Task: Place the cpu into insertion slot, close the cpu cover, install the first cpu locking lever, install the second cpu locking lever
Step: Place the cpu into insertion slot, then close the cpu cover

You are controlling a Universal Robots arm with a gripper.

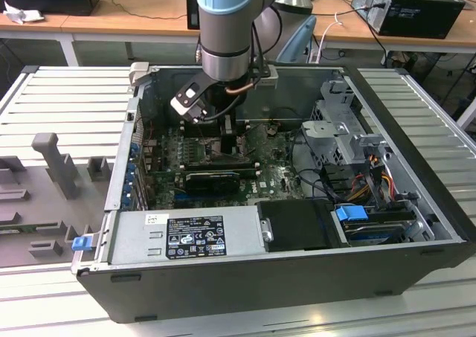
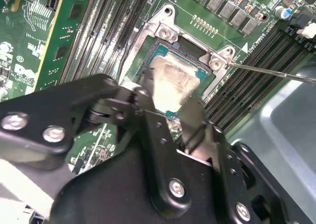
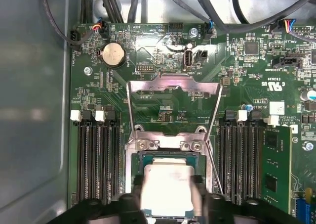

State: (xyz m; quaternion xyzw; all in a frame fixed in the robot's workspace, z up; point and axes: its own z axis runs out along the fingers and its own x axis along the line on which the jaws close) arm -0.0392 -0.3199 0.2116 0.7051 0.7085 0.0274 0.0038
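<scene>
In both wrist views the cpu [image 2: 173,78] [image 3: 165,184], a pale silver square chip, lies level within the black-framed insertion slot [image 2: 190,44] [image 3: 168,156]. My gripper [image 2: 168,93] [image 3: 166,197] is closing on the cpu, one black finger beside each of two opposite edges. The cpu cover [image 3: 131,110], a thin grey frame, stands swung open behind the slot. A thin wire locking lever [image 2: 269,71] [image 3: 213,169] sticks out unlatched beside the socket. In the exterior view my gripper [image 1: 225,136] reaches down into the computer case, and the arm hides the chip.
Long black memory slots [image 3: 96,159] flank the socket on both sides, with one green module [image 3: 274,169] fitted. A black graphics card [image 1: 212,179], the power supply [image 1: 186,236] and a drive cage [image 1: 338,129] crowd the case. Cables [image 3: 212,6] run past the board's edge.
</scene>
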